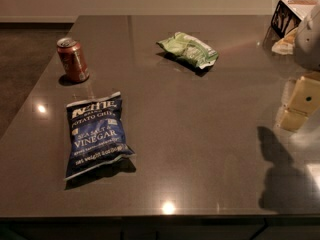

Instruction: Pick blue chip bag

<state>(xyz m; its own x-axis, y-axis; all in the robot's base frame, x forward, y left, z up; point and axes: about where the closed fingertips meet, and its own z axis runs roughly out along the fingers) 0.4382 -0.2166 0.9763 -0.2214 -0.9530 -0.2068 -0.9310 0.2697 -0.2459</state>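
The blue chip bag (pixel 95 134) lies flat on the dark table (pixel 200 149) at the front left, with white "Kettle" and "Sea Salt & Vinegar" lettering facing up. My gripper (pixel 299 105), a cream-yellow part on the pale arm, hangs above the table at the far right edge of the view. It is far to the right of the bag and holds nothing that I can see. Its shadow falls on the table below it.
A red soda can (pixel 73 59) stands upright at the back left. A smaller pale green bag (pixel 189 49) lies at the back centre. A box and other items (pixel 287 21) sit at the back right corner. The table's front edge runs along the bottom.
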